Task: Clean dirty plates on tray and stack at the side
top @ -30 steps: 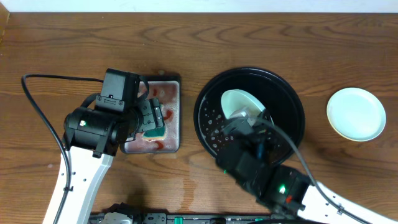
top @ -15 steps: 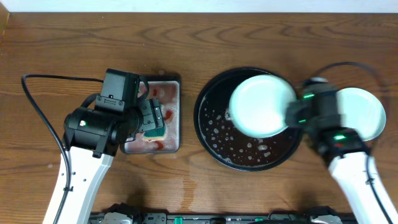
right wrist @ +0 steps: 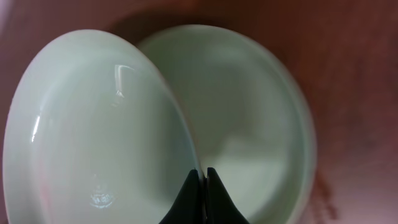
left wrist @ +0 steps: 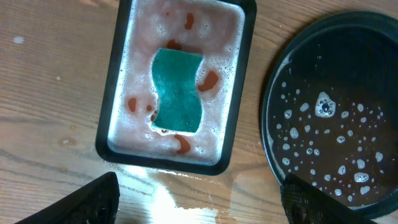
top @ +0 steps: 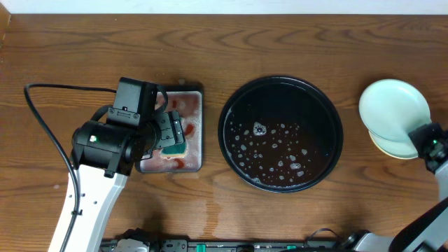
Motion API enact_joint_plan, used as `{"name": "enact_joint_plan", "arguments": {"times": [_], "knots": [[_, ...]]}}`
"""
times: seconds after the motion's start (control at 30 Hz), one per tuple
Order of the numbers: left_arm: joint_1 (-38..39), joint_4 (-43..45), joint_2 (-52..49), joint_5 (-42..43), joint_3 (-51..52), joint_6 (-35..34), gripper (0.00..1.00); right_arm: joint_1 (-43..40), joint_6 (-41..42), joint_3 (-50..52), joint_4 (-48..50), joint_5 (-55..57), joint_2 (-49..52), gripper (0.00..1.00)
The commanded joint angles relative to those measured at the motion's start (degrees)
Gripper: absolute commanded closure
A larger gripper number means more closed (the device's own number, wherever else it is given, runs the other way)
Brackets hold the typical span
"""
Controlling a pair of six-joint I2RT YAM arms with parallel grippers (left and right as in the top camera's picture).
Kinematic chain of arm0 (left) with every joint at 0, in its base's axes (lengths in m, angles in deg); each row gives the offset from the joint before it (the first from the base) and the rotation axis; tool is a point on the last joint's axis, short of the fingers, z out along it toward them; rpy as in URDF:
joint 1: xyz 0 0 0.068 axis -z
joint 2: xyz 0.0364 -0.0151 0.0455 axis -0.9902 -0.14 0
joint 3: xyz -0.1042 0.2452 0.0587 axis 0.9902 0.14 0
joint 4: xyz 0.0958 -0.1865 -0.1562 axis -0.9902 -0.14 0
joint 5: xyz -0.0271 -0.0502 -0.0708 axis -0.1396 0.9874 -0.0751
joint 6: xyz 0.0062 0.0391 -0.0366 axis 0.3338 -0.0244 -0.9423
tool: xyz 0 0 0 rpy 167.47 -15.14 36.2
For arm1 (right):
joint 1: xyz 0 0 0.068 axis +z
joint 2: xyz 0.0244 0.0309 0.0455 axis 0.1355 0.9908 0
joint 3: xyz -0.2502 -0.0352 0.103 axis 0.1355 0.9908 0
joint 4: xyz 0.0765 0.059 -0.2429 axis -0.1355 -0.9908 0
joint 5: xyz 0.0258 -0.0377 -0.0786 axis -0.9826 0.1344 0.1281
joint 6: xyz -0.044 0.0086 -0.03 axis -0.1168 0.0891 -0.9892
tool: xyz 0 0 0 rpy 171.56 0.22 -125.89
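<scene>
A dark-brown wood-grain desk [top: 210,49], seen from above. Right of its centre sits a large round black tray [top: 280,94] with a raised rim, dotted with white soap bubbles [top: 280,150]. Left of centre lies a smaller rectangular black tray [left wrist: 112,93] filled with pinkish foam [left wrist: 221,124] and red smears. At the desk's right edge, well apart from the round tray, a pale mint-white round plastic plate [right wrist: 93,124] hangs tilted, overlapping a second pale plate [right wrist: 249,124] lying flat on the wood; whether they touch cannot be told. A teal sponge [left wrist: 178,91] lies in the foam. The right end effector [right wrist: 202,177] pinches the tilted plate's rim, fingers nearly together. The left end effector [left wrist: 205,199] hovers over the rectangular tray, fingers spread wide, holding nothing.
</scene>
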Motion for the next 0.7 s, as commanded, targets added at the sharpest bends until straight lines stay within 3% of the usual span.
{"name": "enact_joint_plan", "arguments": {"times": [0.0, 0.07, 0.13, 0.17, 0.37, 0.53, 0.67], "knots": [[0.0, -0.1, 0.1, 0.1, -0.5, 0.3, 0.17, -2.3, 1.3, -0.1, 2.1, -1.8, 4.5, 0.99], [0.0, -0.1, 0.1, 0.1, -0.5, 0.3, 0.17, -2.3, 0.5, -0.1, 2.8, -3.5, 5.3, 0.99], [0.0, -0.1, 0.1, 0.1, -0.5, 0.3, 0.17, -2.3, 0.6, -0.3, 2.8, -6.8, 4.7, 0.7], [0.0, -0.1, 0.1, 0.1, -0.5, 0.3, 0.17, -2.3, 0.6, -0.5, 2.8, -8.7, 4.1, 0.62], [0.0, -0.1, 0.1, 0.1, -0.5, 0.3, 0.17, 2.0, -1.5, -2.3, 2.4, -19.6, -6.3, 0.57], [0.0, -0.1, 0.1, 0.1, -0.5, 0.3, 0.17, 13.1, -3.8, -2.3, -2.0, -20.4, -21.1, 0.54], [0.0, -0.1, 0.1, 0.1, -0.5, 0.3, 0.16, 24.3, -7.4, -2.3, -9.2, -18.0, -30.7, 0.63]]}}
